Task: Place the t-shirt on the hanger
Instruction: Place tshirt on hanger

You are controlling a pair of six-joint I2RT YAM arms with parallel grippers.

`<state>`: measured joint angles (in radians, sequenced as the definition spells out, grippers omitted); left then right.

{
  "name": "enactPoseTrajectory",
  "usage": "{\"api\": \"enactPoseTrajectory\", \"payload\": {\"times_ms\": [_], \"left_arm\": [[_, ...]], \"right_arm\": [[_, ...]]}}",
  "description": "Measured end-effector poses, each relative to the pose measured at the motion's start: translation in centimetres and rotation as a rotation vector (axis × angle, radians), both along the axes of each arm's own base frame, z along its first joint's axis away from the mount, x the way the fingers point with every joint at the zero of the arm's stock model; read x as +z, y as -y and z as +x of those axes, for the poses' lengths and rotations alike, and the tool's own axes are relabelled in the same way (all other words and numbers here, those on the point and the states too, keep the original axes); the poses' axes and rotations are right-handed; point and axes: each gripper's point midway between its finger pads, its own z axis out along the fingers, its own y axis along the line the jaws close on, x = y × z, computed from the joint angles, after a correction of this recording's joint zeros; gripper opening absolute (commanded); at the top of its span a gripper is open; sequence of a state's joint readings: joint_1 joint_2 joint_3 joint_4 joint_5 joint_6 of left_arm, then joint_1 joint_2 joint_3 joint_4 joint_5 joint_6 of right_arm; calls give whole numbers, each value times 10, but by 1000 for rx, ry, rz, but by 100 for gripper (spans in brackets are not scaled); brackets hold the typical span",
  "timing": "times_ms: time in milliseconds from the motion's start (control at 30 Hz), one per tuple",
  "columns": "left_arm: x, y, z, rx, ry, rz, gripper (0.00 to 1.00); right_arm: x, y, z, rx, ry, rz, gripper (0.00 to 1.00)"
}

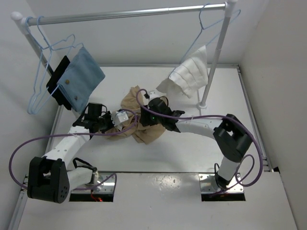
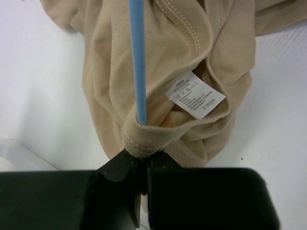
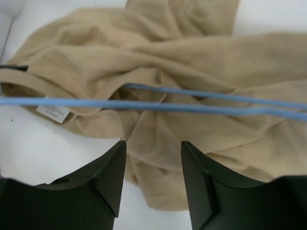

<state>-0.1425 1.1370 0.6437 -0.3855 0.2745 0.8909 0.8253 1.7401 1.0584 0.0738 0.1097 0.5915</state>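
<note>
Two grippers at the t-shirt [image 1: 130, 103], heaped in the middle of the table [image 1: 192, 153], well clear of every edge
At the left side the left gripper [image 2: 144, 165] is clenched on the ribbed collar edge, right where the hanger [image 2: 138, 57] wire slips under the fabric beside the care label [image 2: 195, 95]; the right gripper [image 3: 152, 146] hangs released above the folds, jaws apart, two hanger wires crossing the cloth beyond its fingertips

A: Where does the hanger [image 2: 139, 57] end?
B: Its wire slips under the t-shirt [image 2: 216, 52] collar, and the picture's upper edge cuts off the other end
A: And the label [image 2: 195, 94]?
B: Print too small to read
</note>
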Motion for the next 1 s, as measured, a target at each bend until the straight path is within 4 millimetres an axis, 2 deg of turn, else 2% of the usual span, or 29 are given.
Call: {"api": "enactPoseTrajectory", "payload": {"times_ms": [100,200,300,433,567,700,800,900,933,967,1000], "left_arm": [[-3,0,-3,13,-15,-8,0],[-4,0,-5,26,-26,-16,0],[-5,0,-6,36,-34,-23,0],[-5,0,-6,47,-40,-32,0],[-6,0,-8,51,-46,-33,0],[-10,-2,-11,67,-61,-28,0],[-10,-2,-11,72,-66,-33,0],[-10,-1,-11,72,-67,-36,0],[-10,-1,-11,72,-67,-36,0],[-10,-1,-12,72,-67,-37,0],[-10,-1,-12,72,-68,-36,0]], "right_arm": [[-13,-9,-12,26,-26,-15,47],[-15,-17,-17,35,-19,-20,59],[-21,-29,-13,26,-13,-35,60],[-38,-36,0,-34,-12,-72,50],[-56,-28,7,-100,-18,-132,45],[-62,-22,14,-153,-7,-176,42],[-63,-18,15,-177,0,-192,35],[-63,-17,16,-190,2,-192,17],[-63,-17,15,-193,1,-192,5],[-64,-17,15,-196,-3,-189,0],[-64,-16,15,-204,-8,-185,0]]}}
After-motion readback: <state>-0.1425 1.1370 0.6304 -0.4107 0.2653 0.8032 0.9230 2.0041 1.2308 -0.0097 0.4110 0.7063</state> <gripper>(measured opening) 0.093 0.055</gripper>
